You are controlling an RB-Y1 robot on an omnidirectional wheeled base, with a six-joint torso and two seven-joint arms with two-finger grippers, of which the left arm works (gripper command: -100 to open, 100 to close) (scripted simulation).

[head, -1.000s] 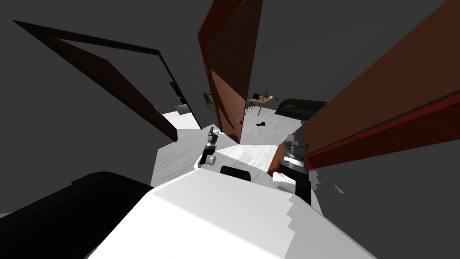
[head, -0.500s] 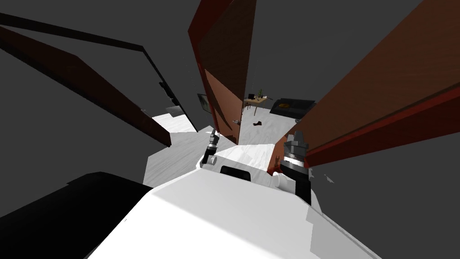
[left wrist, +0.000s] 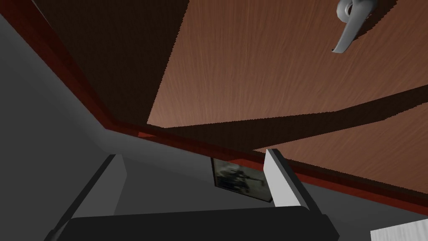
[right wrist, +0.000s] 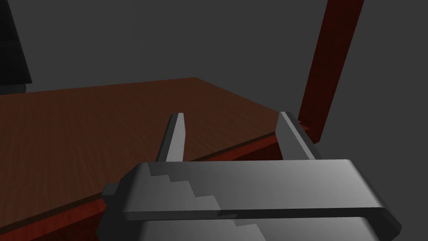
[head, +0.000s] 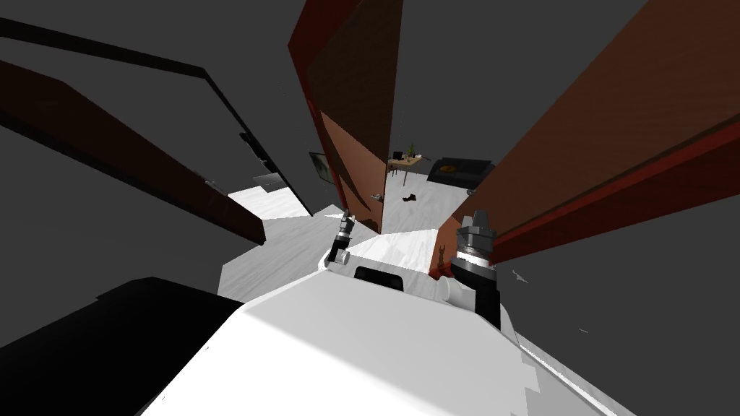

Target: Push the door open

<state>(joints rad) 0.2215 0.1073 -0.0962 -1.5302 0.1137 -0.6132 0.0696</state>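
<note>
Your left gripper (head: pixel 347 217) sits just below the middle of the head view, fingers (left wrist: pixel 281 180) spread wide apart with nothing between them. It points at the middle door (head: pixel 358 108), a brown wood-grained leaf that climbs from the centre to the top edge of the head view. In the left wrist view that door (left wrist: pixel 259 75) is close ahead, with its grey lever handle (left wrist: pixel 349 25) off beyond one finger and a red frame strip (left wrist: pixel 144 134) running between the door and a grey wall. Whether the fingers touch the door you cannot tell. A small dark picture (left wrist: pixel 240 180) hangs on that wall just beside one finger. Your right gripper (head: pixel 477 217) is right of centre in the head view, at the lower end of the right door (head: pixel 614 115), which fans out to the upper right corner above a red strip (head: pixel 614 198). Its fingers (right wrist: pixel 175 138) are likewise held apart and grip nothing; they lie close over that door's brown face (right wrist: pixel 104 121), near its red edge and a red post (right wrist: pixel 332 58). Between the two doors, white floor (head: pixel 412 217) leads to a table (head: pixel 405 162) and a dark sofa (head: pixel 459 171) in the upper middle. A third brown door (head: pixel 123 155) slants across the left side.
</note>
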